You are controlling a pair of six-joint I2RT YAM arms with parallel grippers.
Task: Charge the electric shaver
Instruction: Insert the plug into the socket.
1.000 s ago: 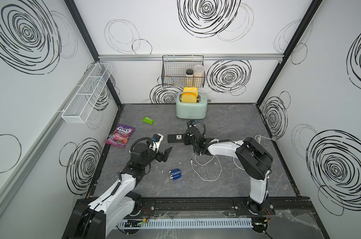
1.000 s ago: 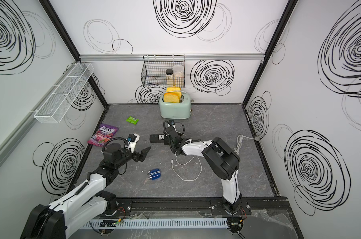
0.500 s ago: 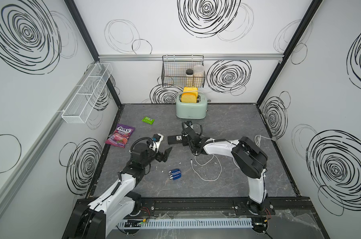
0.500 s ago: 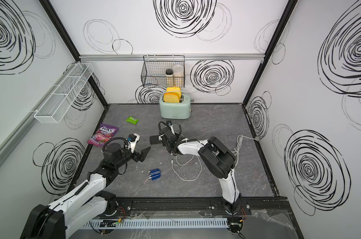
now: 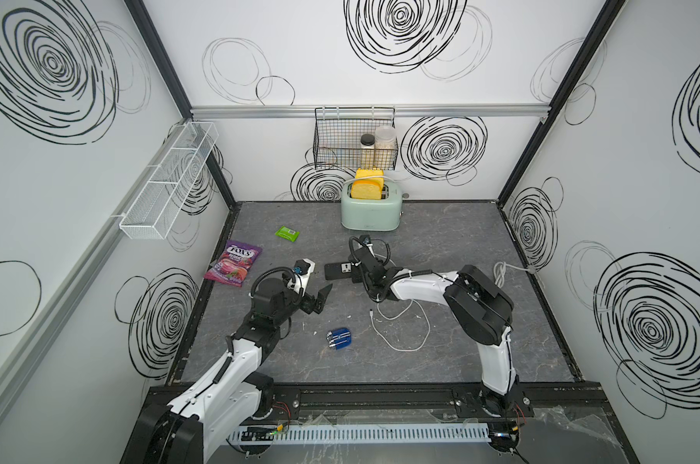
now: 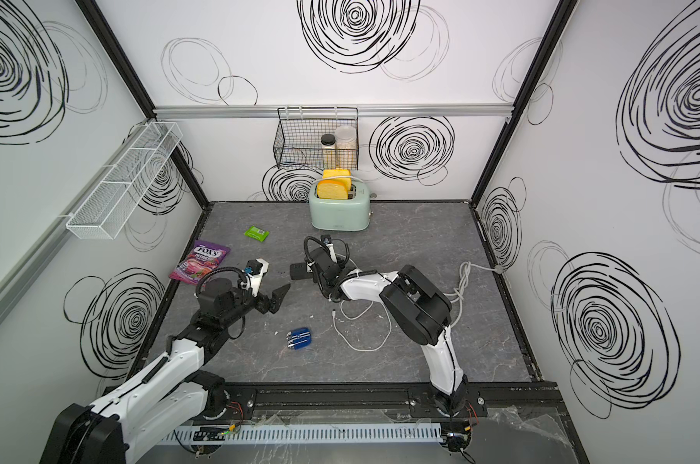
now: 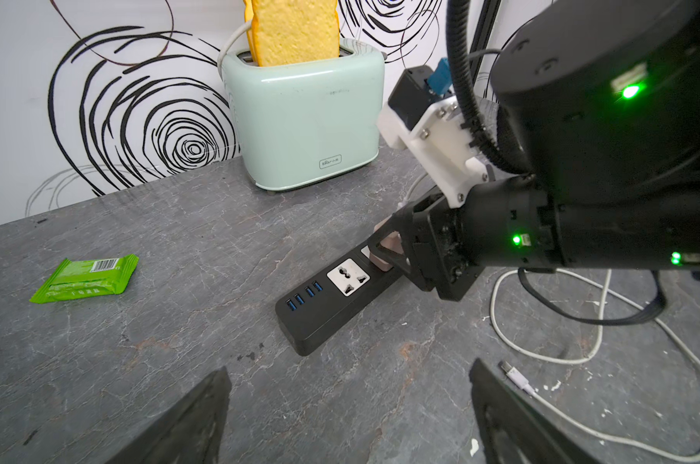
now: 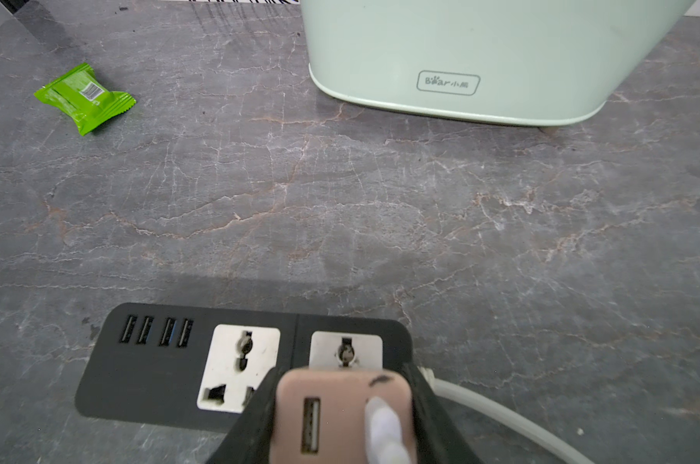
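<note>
My grey marbled tabletop (image 5: 460, 241) carries a mint-green toaster (image 5: 371, 215), a green foil snack packet (image 5: 287, 233), a purple candy bag (image 5: 233, 263), a black power strip (image 5: 338, 271), a glossy dark-blue electric shaver (image 5: 339, 339) and a looped white cable (image 7: 517, 378).

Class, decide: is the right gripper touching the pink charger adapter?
Touching. In the right wrist view the right gripper has its fingers pressed against both sides of the pink charger adapter.

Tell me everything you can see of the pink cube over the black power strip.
The pink cube is a matte, plastic-looking charger block with rounded corners. Its face has two slots: one empty, one holding a white cable. The right gripper clamps its sides with its fingers, at a white socket of the power strip; whether it is plugged in is hidden.
</note>
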